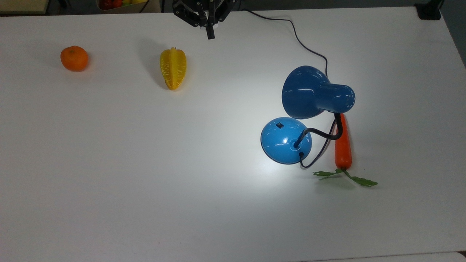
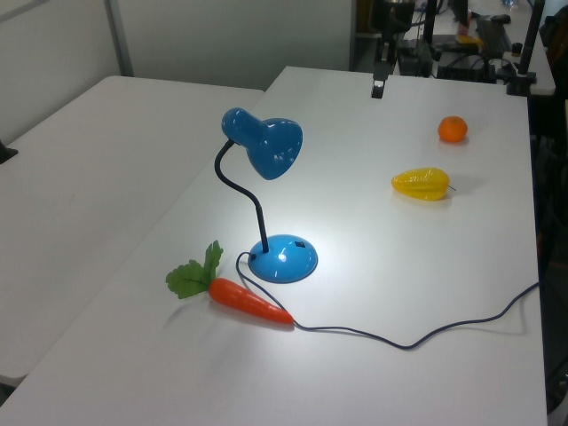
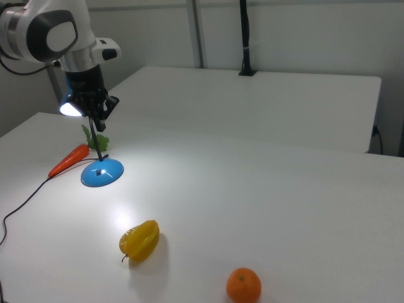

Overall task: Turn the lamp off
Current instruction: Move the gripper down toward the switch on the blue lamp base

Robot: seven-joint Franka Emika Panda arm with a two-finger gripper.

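A: What does the top view give?

B: The lamp point(image 1: 299, 123) stands on the white table point(image 1: 109, 163) toward the top view's right, lit, with a bright pool around its round base. Its shade leans over the base, and a carrot point(image 1: 343, 145) lies just beside it on the top view's right. The gripper point(image 1: 210, 35) is at the top edge, well apart from the lamp, its fingers pressed together into one black tip. A yellow starfruit point(image 1: 173, 68) and an orange point(image 1: 74, 58) lie toward the top view's left.

A: And the left view?

B: The lamp point(image 2: 271, 209) is in the middle, the cord point(image 2: 417, 333) trailing off to the left view's right. The gripper point(image 2: 378, 88) hangs over the far table edge.

A: The right view?

B: The arm point(image 3: 60, 38) stands in front of the lamp's shade; the blue base point(image 3: 101, 172) sits below on the table, the carrot point(image 3: 69, 160) beside it.
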